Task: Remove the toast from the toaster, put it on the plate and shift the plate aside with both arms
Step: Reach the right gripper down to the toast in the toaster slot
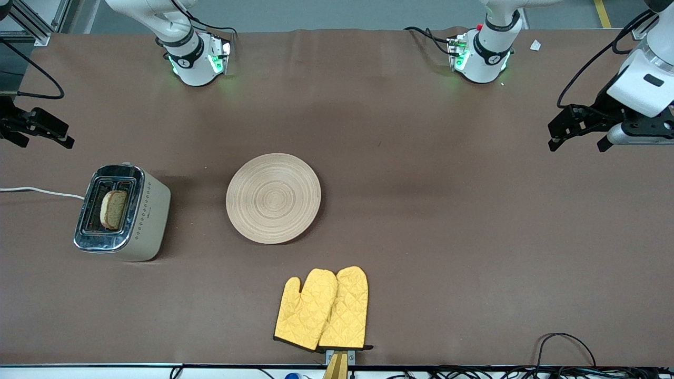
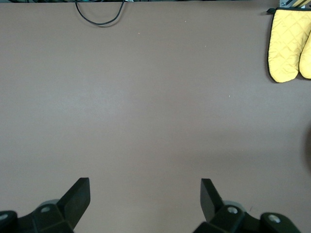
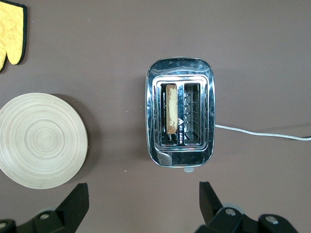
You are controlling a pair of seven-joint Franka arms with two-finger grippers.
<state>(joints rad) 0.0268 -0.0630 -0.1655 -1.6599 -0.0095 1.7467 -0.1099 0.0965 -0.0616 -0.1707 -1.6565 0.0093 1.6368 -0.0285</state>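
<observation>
The toast [image 1: 113, 209] stands upright in one slot of the chrome toaster [image 1: 150, 210] toward the right arm's end of the table. It also shows in the right wrist view [image 3: 171, 115], edge-on in the toaster [image 3: 180, 73]. The wooden plate [image 1: 273, 198] lies empty beside the toaster, and shows in the right wrist view [image 3: 41, 141]. My right gripper [image 1: 45, 131] is open and empty, up over the table by the toaster; its own view [image 3: 143, 187] shows bare cloth between the fingers. My left gripper [image 1: 576, 145] is open and empty over bare table at the left arm's end, as its own view [image 2: 145, 182] shows.
A pair of yellow oven mitts [image 1: 321, 309] lies nearer the front camera than the plate, also in the left wrist view [image 2: 286, 46]. A white cord [image 1: 37, 191] runs from the toaster off the table's end. Black cables [image 1: 563, 347] lie at the front edge.
</observation>
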